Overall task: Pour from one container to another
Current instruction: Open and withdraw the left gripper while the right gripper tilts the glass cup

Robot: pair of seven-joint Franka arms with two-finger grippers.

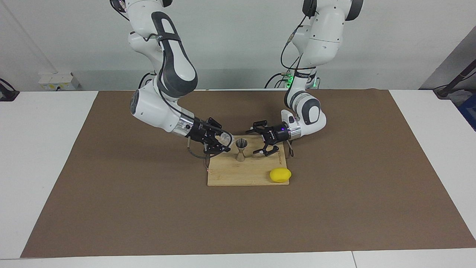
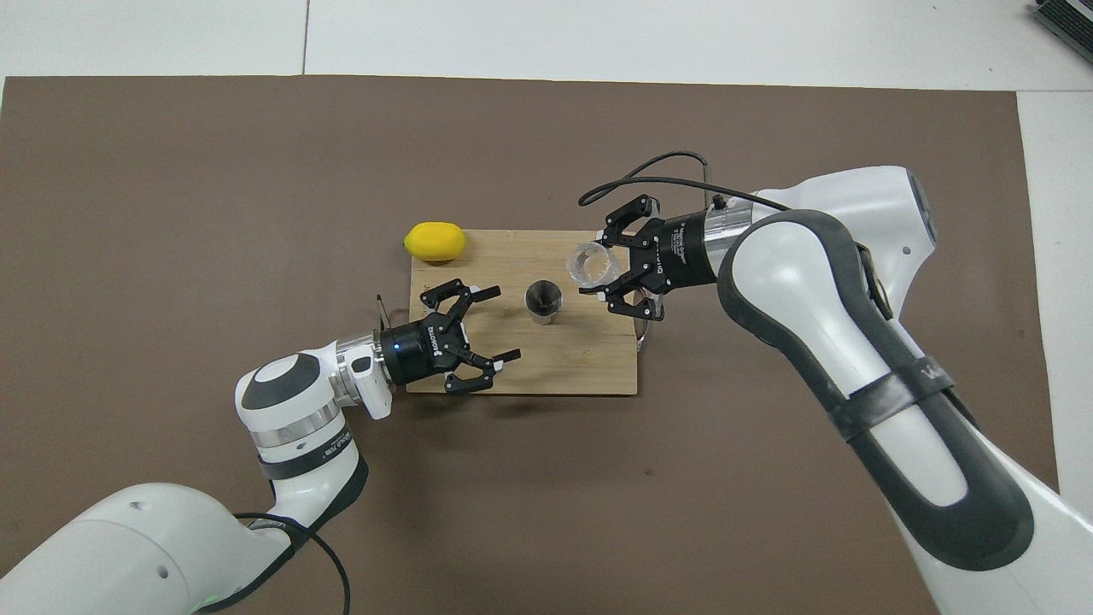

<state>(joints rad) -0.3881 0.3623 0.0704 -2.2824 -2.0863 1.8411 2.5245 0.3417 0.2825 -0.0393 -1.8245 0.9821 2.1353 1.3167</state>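
At the centre of the facing view, a bamboo cutting board (image 1: pixel 241 175) lies on the brown table mat (image 1: pixel 111 208). Toward the left of centre, the right gripper (image 1: pixel 223 143) is closed on the clear glass cup (image 1: pixel 225 138), which is held tilted in the air over the board's edge at the right arm's end, its mouth turned toward the steel jigger (image 1: pixel 241 149) and just beside that jigger's upper rim. The jigger stands upright on the board at mid-frame, between the two grippers. To its right, the left gripper (image 1: pixel 257 142) hovers low over the board with its fingers spread wide, holding nothing and apart from the jigger. At the lower right of the board, a lemon (image 1: pixel 280 175) rests on the corner away from the robots. In the overhead view, the order reverses: lemon (image 2: pixel 435 241) at centre left, left gripper (image 2: pixel 497 325), jigger (image 2: pixel 543 301), then glass cup (image 2: pixel 590 264) in the right gripper (image 2: pixel 608 266).
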